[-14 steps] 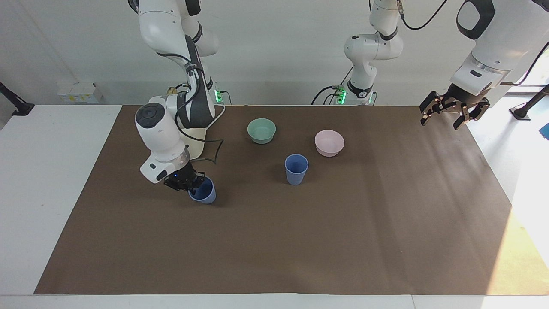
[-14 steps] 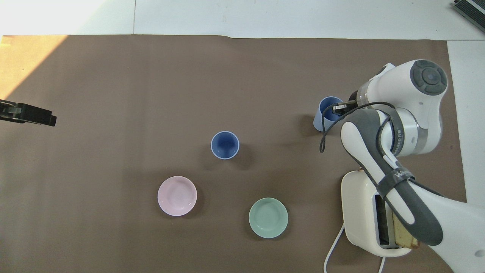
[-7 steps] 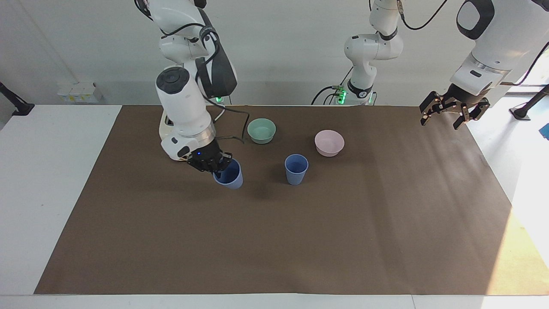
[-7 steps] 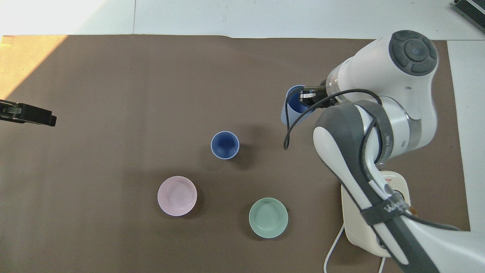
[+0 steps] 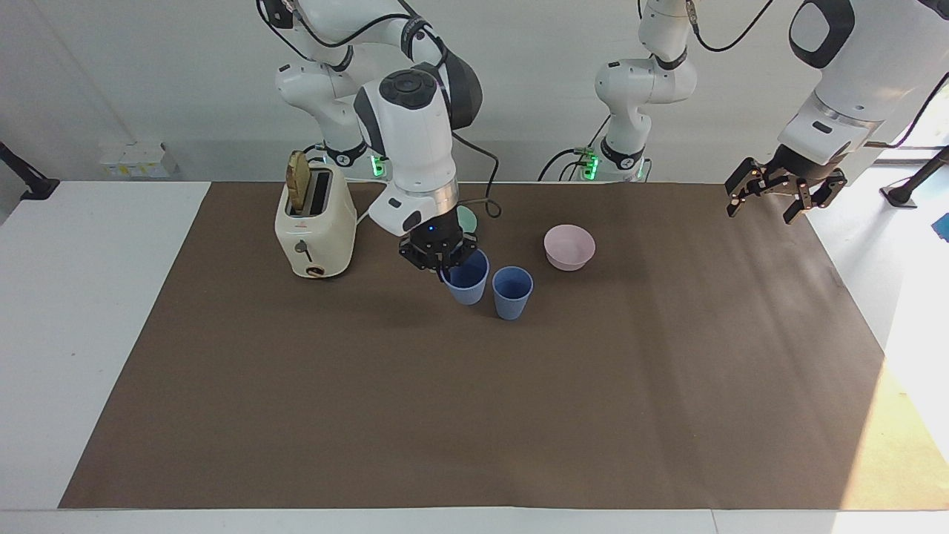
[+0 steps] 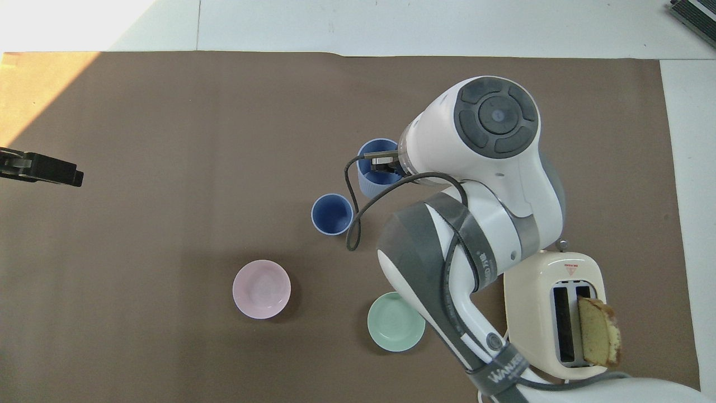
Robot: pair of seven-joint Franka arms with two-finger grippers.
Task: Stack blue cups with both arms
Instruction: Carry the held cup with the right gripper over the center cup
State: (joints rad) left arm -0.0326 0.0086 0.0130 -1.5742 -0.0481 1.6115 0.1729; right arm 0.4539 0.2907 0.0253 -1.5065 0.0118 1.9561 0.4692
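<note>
Pinching one blue cup (image 5: 466, 278) by its rim, the right gripper (image 5: 439, 256) hangs it beside the standing blue cup (image 5: 511, 292) mid-desk, ready to nest; the left gripper (image 5: 780, 196) waits, jaws spread.

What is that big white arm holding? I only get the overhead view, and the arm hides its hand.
Observer: The right gripper pinches the held blue cup by its rim, one finger inside, beside the standing blue cup and not over it.
Operator: And the black thing at my picture's edge?
Observer: That is the left gripper, fingers open, waiting in the air over the left arm's end of the table.
</note>
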